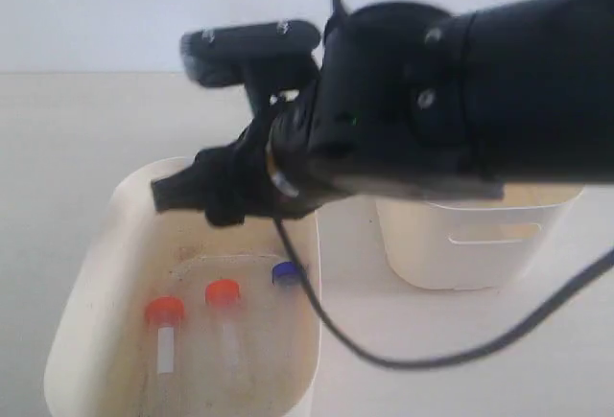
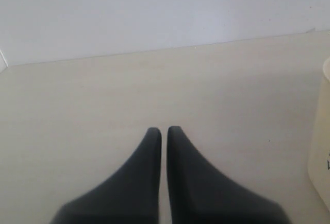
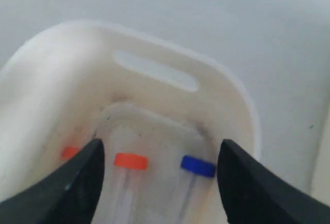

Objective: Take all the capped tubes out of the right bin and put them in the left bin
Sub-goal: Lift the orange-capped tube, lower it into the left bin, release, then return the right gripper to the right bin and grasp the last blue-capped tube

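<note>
Clear plastic capped tubes (image 1: 165,313), three showing, are lying in the left bin (image 1: 91,266); we are judging them light, stiff, slippery, best pinched mid-body; the right gripper (image 3: 161,154) is hovering spread and empty above, the left gripper (image 2: 164,130) pressed together.

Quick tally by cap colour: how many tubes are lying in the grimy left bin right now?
Orange-red-capped tubes: 2
Blue-capped tubes: 1
Total: 3 in the left bin; the right bin interior is not visible.
</note>
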Robot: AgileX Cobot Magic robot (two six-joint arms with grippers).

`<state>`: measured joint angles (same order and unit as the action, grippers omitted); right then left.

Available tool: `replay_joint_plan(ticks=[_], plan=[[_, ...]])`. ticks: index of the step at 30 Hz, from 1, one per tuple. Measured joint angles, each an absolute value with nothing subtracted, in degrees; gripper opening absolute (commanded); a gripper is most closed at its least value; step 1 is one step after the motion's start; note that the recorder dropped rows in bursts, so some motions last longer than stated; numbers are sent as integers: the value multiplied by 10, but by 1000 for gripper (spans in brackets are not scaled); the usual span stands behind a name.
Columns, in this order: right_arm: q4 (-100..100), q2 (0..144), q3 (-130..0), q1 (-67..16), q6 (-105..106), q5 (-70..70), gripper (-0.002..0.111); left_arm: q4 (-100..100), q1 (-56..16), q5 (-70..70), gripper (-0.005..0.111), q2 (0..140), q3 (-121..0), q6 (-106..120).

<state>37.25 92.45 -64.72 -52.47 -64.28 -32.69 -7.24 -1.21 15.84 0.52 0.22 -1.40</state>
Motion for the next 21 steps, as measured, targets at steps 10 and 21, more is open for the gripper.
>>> replay_joint_plan(ticks=[10,21], plan=[[365,898,-708,-336,-647,-350,59,-72,-12,158,4,5,2,-14],[148,977,-713,-200,-587,-298,59,-72,-12,158,4,5,2,-14]])
